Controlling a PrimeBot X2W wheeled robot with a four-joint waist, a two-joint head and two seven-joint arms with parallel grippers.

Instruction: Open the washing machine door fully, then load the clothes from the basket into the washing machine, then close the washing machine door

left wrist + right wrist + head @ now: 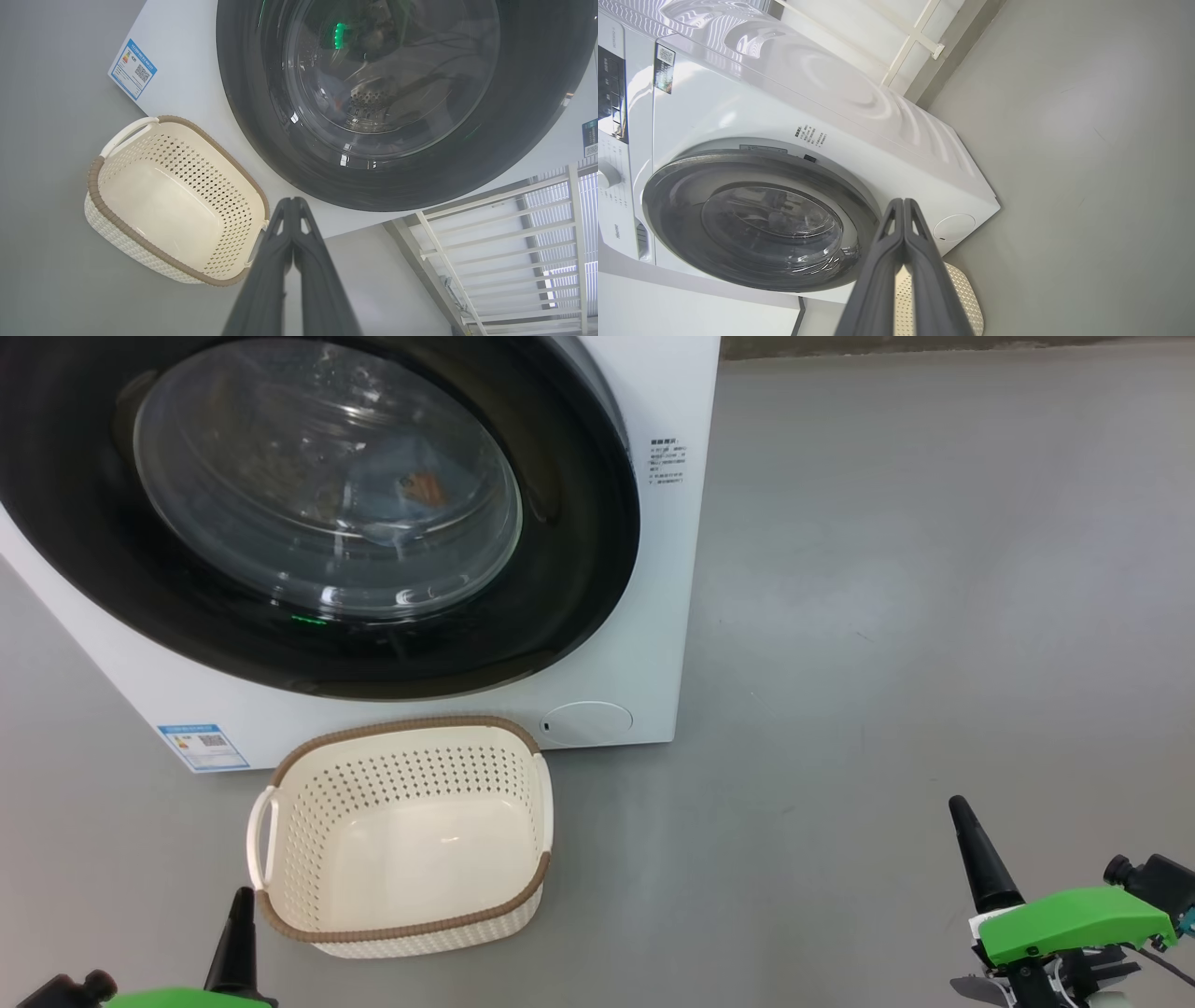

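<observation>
Head view: the washing machine door sits shut on the washing machine, clothes dim behind its glass; the basket stands on the floor just before it. Left wrist view: the left pincer is closed on nothing. Right wrist view: the right pincer is closed too, facing the door.

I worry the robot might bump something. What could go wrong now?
The basket sits on the floor right below the washing machine door, so rolling forward might shove it. The left gripper, shut, looks close to its rim and could nudge it. Whether the door latched cannot be told.
</observation>
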